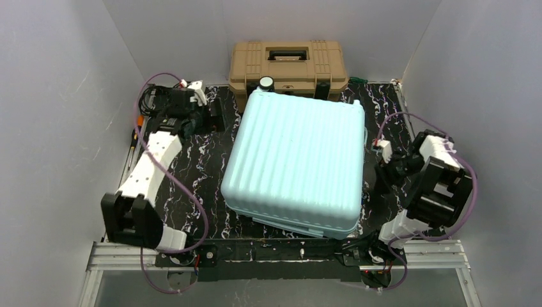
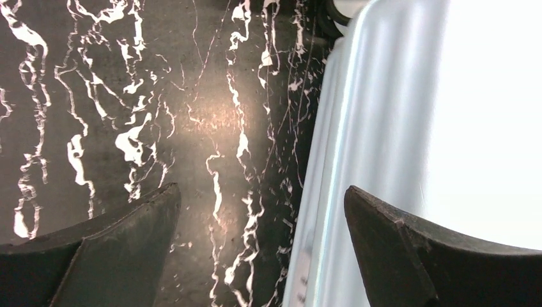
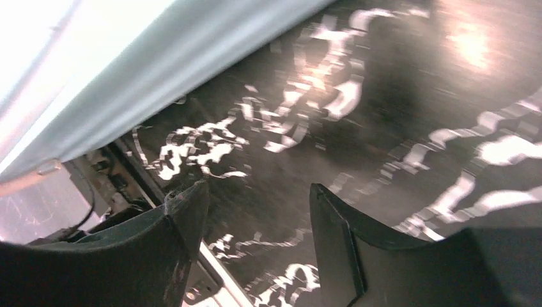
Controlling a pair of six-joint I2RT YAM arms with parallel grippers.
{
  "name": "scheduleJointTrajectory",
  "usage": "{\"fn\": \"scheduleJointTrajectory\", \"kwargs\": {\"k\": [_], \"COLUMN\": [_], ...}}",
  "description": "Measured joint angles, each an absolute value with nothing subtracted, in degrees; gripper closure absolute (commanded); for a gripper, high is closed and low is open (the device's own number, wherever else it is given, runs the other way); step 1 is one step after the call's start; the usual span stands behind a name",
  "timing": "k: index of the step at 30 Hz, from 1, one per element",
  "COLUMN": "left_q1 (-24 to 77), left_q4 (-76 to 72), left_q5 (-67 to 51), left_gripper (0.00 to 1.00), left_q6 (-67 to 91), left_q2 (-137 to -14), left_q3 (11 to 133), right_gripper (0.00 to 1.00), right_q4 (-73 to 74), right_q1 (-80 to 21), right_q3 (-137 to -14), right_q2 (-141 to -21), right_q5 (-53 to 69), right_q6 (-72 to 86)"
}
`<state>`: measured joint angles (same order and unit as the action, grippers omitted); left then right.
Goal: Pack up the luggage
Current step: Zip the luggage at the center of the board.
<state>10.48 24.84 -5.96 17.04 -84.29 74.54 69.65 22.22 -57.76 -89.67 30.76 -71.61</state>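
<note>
Mint luggage (image 1: 294, 163) lies closed; left gripper (image 2: 259, 198) is wide open, right gripper (image 3: 257, 192) half-open, both empty: align shells before pressing.

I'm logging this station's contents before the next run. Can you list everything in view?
luggage: one, pale mint-blue, lid down, centre of the table
toolbox: one, tan with black latches, behind the luggage at the far edge
table: one, black with white veining, under everything
left gripper: one, black, open, left of the luggage
right gripper: one, black, open, over the table right of the luggage
</note>
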Motion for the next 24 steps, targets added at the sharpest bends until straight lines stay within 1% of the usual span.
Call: {"fn": "scheduleJointTrajectory", "kwargs": {"k": [2,5,9,13,16,21,24], "left_q1": [8.4,5.1,1.4,0.8,0.8,0.2,0.5], "left_q4": [25.0,25.8,30.0,38.5,47.6,63.3,74.0], "left_q5": [-8.9,-13.8,-24.7,-37.1,-44.3,-51.7,-54.8], "left_gripper": [0.02,0.02,0.02,0.02,0.02,0.02,0.02], "left_q6": [13.8,9.0,-0.7,-14.2,-25.9,-44.7,-54.6], "left_q2": [-78.0,-70.1,-61.8,-57.8,-55.9,-53.0,-53.1], "left_q3": [71.1,67.7,64.5,62.4,61.1,61.7,62.2], "right_gripper": [0.35,0.36,0.38,0.38,0.37,0.37,0.37], "right_q4": [70.7,68.4,60.8,49.7,41.3,33.3,31.4], "right_q1": [25.8,31.3,32.8,29.5,24.6,17.2,15.7], "right_q3": [-62.8,-69.5,-75.2,-76.9,-78.3,-83.4,-88.2], "right_q2": [-93.6,-98.7,-102.5,-103.9,-105.7,-110.5,-114.0], "right_q5": [31.4,32.8,35.4,36.2,34.2,29.8,29.1], "right_q6": [-72.5,-70.5,-61.4,-48.3,-38.5,-26.8,-22.1]}}
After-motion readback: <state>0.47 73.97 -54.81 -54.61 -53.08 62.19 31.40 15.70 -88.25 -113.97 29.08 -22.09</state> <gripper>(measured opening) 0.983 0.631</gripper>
